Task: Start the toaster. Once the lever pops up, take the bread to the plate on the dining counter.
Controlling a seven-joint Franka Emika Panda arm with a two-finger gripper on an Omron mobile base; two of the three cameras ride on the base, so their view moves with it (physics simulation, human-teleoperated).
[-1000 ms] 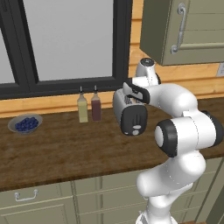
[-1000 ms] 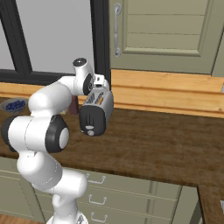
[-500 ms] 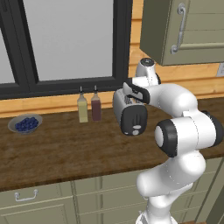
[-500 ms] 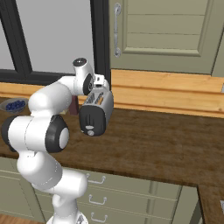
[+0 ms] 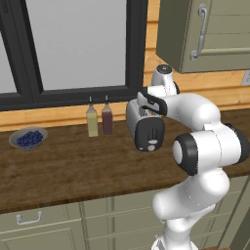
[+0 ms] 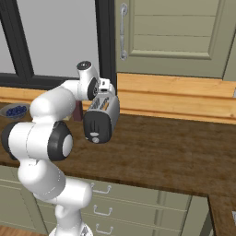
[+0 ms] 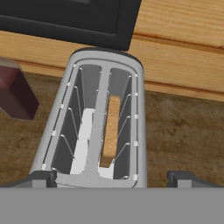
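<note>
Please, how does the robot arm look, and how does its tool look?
The arm is glossy white with rounded, thick segments and dark, nearly black bands at the joints. No cables show on it. The tool has two small dark grey finger tips, blocky in shape, on a white hand with a black part.

The toaster [image 5: 145,123] stood on the counter [image 5: 73,166], with the bread [image 7: 110,131] down in one of its top slots. Two bottles [image 5: 99,117] stood side by side just left of it, and a bowl of blueberries [image 5: 28,138] lay farther left, before the window [image 5: 73,46]. The end effector [image 7: 111,177] hung above the toaster.
</note>
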